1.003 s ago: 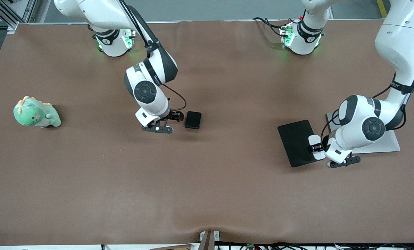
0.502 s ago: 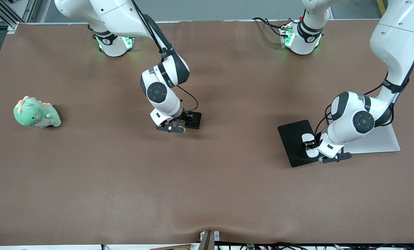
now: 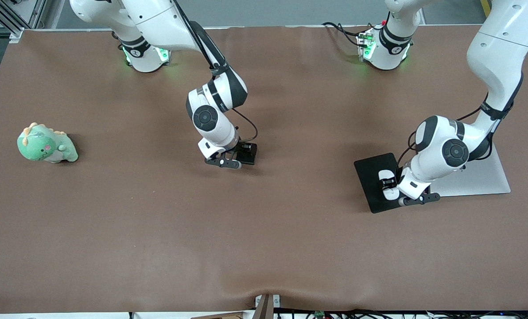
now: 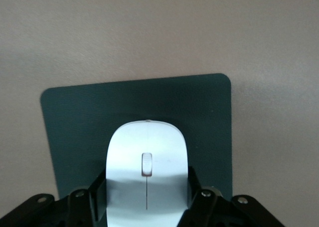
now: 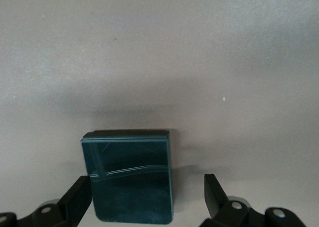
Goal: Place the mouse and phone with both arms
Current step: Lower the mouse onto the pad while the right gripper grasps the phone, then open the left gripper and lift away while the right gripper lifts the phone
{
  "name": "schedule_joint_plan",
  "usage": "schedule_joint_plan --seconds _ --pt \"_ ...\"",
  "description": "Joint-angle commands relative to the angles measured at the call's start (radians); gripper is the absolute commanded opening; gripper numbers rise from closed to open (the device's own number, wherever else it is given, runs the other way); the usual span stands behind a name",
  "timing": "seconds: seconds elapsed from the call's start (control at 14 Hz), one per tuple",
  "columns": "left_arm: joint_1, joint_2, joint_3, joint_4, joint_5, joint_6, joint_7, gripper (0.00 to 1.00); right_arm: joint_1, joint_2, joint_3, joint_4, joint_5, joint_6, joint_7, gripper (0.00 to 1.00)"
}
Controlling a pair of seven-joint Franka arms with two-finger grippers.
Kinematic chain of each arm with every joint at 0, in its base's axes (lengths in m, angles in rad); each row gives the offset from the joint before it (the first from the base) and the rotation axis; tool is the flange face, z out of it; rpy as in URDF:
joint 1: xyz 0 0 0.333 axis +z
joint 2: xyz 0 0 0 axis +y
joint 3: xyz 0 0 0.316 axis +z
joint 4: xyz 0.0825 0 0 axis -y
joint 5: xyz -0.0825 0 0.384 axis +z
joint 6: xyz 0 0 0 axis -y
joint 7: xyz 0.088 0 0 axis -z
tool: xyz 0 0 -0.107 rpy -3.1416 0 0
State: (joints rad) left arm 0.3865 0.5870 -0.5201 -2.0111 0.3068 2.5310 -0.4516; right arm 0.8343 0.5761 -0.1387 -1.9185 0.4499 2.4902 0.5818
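The white mouse (image 3: pixel 385 176) sits between the fingers of my left gripper (image 3: pixel 390 184), which is shut on it over the black mouse pad (image 3: pixel 369 173). In the left wrist view the mouse (image 4: pixel 147 157) fills the gap between the fingers (image 4: pixel 97 192), with the pad (image 4: pixel 75 122) under it. The black phone (image 3: pixel 250 153) lies flat near the table's middle. My right gripper (image 3: pixel 241 153) is low and open around it. In the right wrist view the phone (image 5: pixel 130 172) lies between the fingers (image 5: pixel 77 196), close against one and apart from the other.
A green dinosaur plush (image 3: pixel 46 144) stands toward the right arm's end of the table. A flat white board (image 3: pixel 485 179) lies beside the mouse pad, under the left arm. Brown cloth (image 3: pixel 264 239) covers the table.
My right gripper has moved sideways onto the phone and now straddles it. My left gripper has carried the mouse from the pad's edge farther in over the pad.
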Motion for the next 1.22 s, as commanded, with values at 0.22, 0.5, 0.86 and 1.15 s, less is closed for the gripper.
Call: schedule_joint_plan --seconds 0.22,0.5,0.86,1.15 --pt "-0.009 0.01 -0.003 -0.011 -0.011 0.052 -0.005 0.63 0.045 0.048 -0.01 0.035 0.035 0.036 0.061 1.0" --pt "-0.021 -0.001 -0.003 -0.011 -0.011 0.051 -0.013 1.0 0.057 0.068 -0.012 0.045 0.036 0.045 0.081 1.0" --pt "-0.018 -0.093 -0.038 0.034 -0.011 0.003 -0.012 1.0 0.065 0.079 -0.012 0.058 0.024 0.059 0.104 0.26" --pt "-0.015 -0.249 -0.064 0.15 -0.011 -0.206 0.005 1.0 0.054 0.065 -0.018 0.056 0.021 0.046 0.102 0.0"
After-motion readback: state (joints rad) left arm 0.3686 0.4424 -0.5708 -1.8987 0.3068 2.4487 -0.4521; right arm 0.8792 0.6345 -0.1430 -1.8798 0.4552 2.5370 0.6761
